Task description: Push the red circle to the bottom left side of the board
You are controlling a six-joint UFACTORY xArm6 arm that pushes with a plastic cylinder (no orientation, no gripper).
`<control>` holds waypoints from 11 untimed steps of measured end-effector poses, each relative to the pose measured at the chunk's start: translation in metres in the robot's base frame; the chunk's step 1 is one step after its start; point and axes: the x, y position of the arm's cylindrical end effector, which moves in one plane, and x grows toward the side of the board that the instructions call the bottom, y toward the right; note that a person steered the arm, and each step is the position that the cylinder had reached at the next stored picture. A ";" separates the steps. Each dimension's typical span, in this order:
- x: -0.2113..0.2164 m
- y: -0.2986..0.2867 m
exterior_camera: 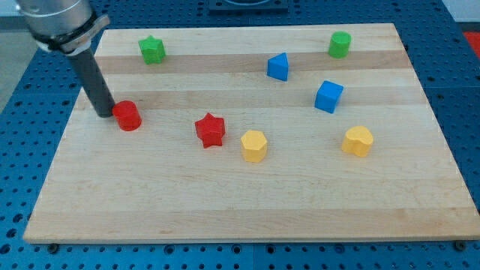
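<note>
The red circle (128,115) is a short red cylinder on the wooden board (225,202), at the view's left, about mid-height. My tip (104,115) rests on the board right at the red circle's left side, touching or almost touching it. The dark rod rises from the tip toward the view's top left.
A red star (211,130) lies right of the red circle. A yellow hexagon-like block (254,145) and another yellow block (358,140) lie further right. A green star (152,50), a green cylinder (340,44) and two blue blocks (278,67) (328,96) sit toward the top.
</note>
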 end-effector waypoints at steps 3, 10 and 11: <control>0.024 0.033; 0.072 -0.009; 0.041 0.018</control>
